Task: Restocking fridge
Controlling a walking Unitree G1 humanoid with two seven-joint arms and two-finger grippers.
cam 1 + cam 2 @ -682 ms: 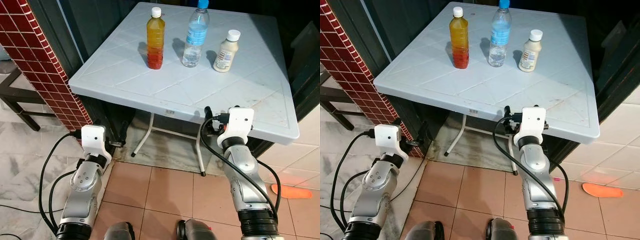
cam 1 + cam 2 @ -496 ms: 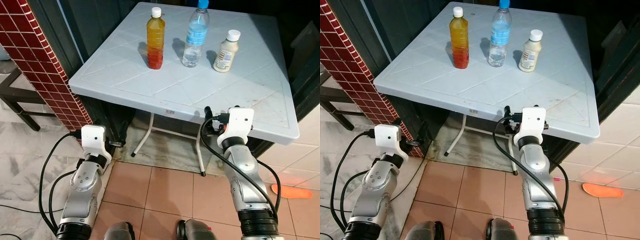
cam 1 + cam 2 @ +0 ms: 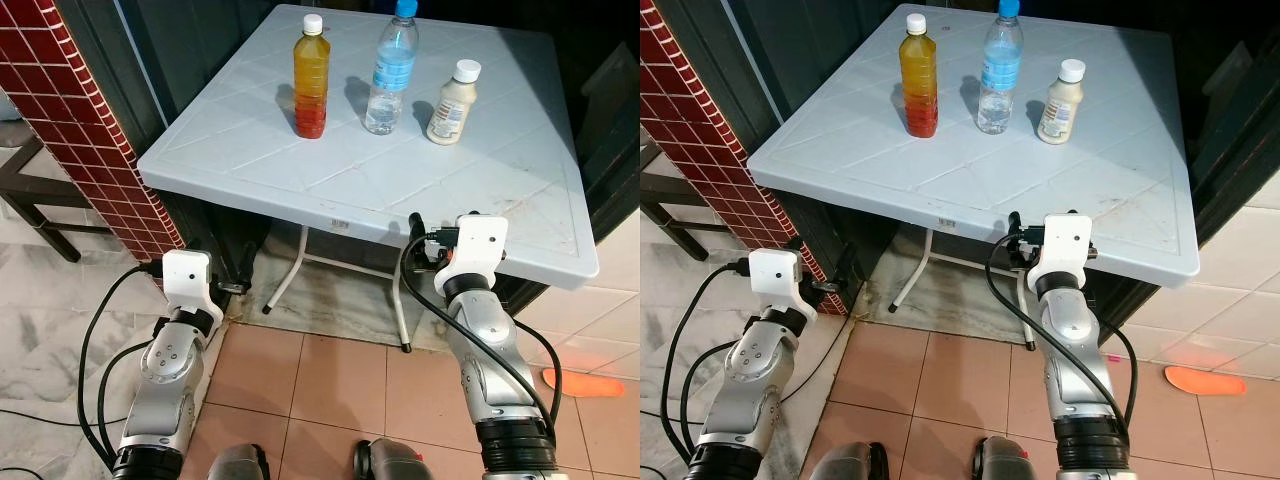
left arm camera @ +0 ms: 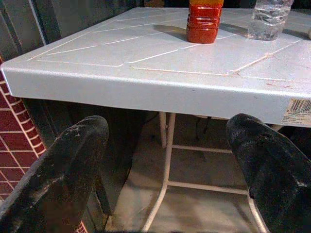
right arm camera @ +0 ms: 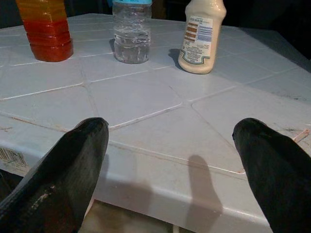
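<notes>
A white plastic table stands on a tiled floor, beside a red-brick pillar. Three bottles stand upright in a row on the far part of the tabletop, each apart from its neighbour: an orange-drink bottle with a white cap toward the robot's left, a clear water bottle with a blue cap and label in the middle, and a cream-coloured bottle with a white cap toward the right.

Left gripper: fingers spread wide, nothing between them, touching nothing. It sits at about tabletop level, just short of the table's near edge, facing the rim and the white legs underneath.

Right gripper: fingers likewise spread wide and empty, no contact with any item. It is raised to the table's near edge, facing across the top toward the three bottles, which remain well apart from it.

An orange object lies on the floor to the right of the table.
</notes>
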